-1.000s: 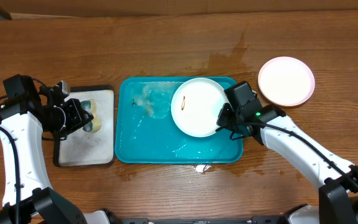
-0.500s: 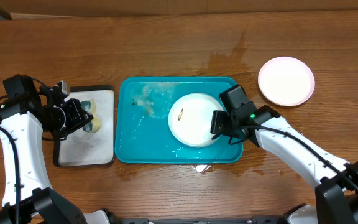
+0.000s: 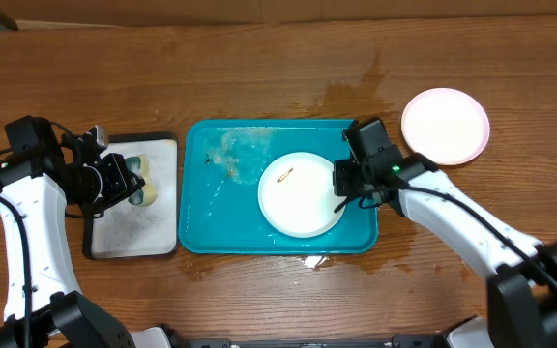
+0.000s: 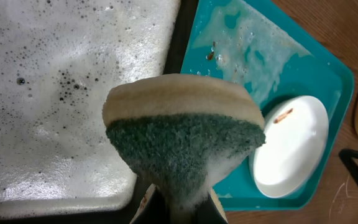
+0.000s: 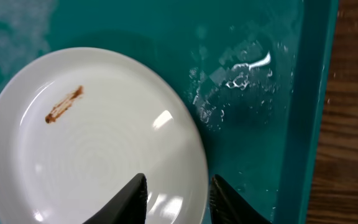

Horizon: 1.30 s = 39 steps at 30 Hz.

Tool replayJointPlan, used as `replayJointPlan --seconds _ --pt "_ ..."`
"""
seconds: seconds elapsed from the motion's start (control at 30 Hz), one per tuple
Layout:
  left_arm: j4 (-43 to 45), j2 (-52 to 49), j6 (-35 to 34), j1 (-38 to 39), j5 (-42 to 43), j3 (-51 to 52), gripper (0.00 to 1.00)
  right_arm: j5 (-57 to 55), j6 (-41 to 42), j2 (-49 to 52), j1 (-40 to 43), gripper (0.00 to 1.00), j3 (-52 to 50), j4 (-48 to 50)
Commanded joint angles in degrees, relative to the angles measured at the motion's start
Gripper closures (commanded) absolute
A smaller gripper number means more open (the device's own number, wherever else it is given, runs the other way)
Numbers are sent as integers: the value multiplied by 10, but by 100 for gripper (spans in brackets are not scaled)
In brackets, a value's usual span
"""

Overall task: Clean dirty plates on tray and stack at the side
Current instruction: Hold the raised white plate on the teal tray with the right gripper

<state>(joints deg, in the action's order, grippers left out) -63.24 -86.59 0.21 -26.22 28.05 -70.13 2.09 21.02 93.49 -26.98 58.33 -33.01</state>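
A white plate (image 3: pixel 301 193) with a brown smear lies flat in the teal tray (image 3: pixel 220 217), right of centre. My right gripper (image 3: pixel 341 184) is open, its fingers straddling the plate's right rim; the right wrist view shows the gripper (image 5: pixel 179 180), the plate (image 5: pixel 98 149) and the wet tray floor (image 5: pixel 253 124). A second, pale plate (image 3: pixel 445 126) sits on the table right of the tray. My left gripper (image 3: pixel 114 181) is shut on a soapy yellow-green sponge (image 4: pixel 185 137) above the small tray. A third plate is not in view.
A black-rimmed white tray (image 3: pixel 133 227) covered in suds stands left of the teal tray. Foam and crumbs lie in the teal tray's far left part (image 3: pixel 225 150). A wet patch (image 3: pixel 356 92) marks the table behind the tray.
The white plate went from tilted up at the tray's far right to lying flat, lower and further left. My right gripper followed it down and let go. The left arm has not moved.
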Motion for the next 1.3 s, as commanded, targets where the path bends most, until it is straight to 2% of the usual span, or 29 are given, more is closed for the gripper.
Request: replayJointPlan --seconds 0.0,0.07,0.3,0.37,0.47,0.73,0.8,0.93,1.1,1.17,1.27 --pt "-2 -2 9 4 0 -3 96 -6 79 48 4 71 10 -12" --pt "-2 -2 9 4 0 -3 96 -5 107 57 4 74 10 -24" --pt "-4 -2 9 4 0 -3 96 38 198 55 4 74 10 -66" --pt "-5 -2 9 4 -1 -3 96 64 197 55 4 77 10 -74" --pt "-4 -2 9 4 -1 -3 96 52 197 55 4 91 10 -69" --pt "-6 -2 9 4 -1 -3 96 6 187 55 4 96 10 -52" --pt "-6 -2 9 4 -1 -3 96 -16 158 55 4 96 10 -27" --pt "-6 -2 9 4 -1 -3 96 -61 18 55 4 96 10 68" --pt "-7 -2 9 4 -1 -3 96 -73 -201 55 4 96 10 97" --pt "-8 -2 9 4 -1 -3 96 -118 -228 55 4 95 11 98" --pt "-8 -2 9 4 -1 -3 96 -153 -217 55 4 88 20 89"
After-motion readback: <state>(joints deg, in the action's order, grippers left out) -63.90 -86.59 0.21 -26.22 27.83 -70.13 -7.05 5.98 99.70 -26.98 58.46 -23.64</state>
